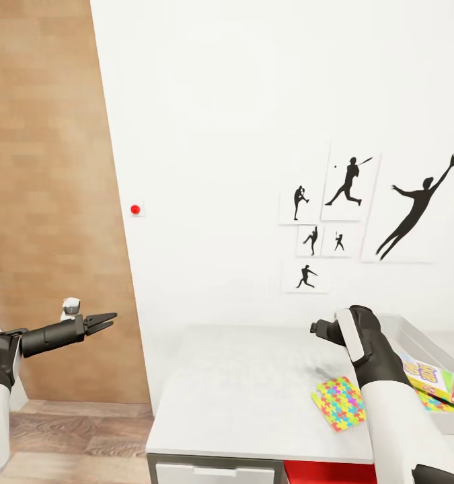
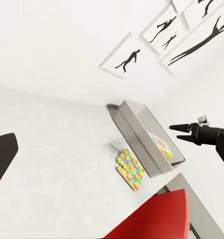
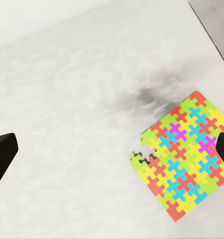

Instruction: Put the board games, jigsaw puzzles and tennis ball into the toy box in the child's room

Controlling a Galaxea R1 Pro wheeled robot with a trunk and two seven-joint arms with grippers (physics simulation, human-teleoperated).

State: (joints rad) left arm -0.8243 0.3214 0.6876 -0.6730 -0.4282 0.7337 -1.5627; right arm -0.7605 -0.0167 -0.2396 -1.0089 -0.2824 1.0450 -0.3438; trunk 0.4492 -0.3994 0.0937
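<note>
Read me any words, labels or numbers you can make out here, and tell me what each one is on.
Board game in the toy box: large yellow-and-blue lettering on its lid, too blurred to read.
Wall pictures: black baseball-player silhouettes, no text.
Jigsaw puzzle on the table: coloured piece pattern, no text.
Nothing else carries readable writing.

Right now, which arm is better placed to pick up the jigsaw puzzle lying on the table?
The right. Its end effector hangs open above the jigsaw puzzle on the table, beside the toy box. The left end effector sits off the table's edge.
</note>
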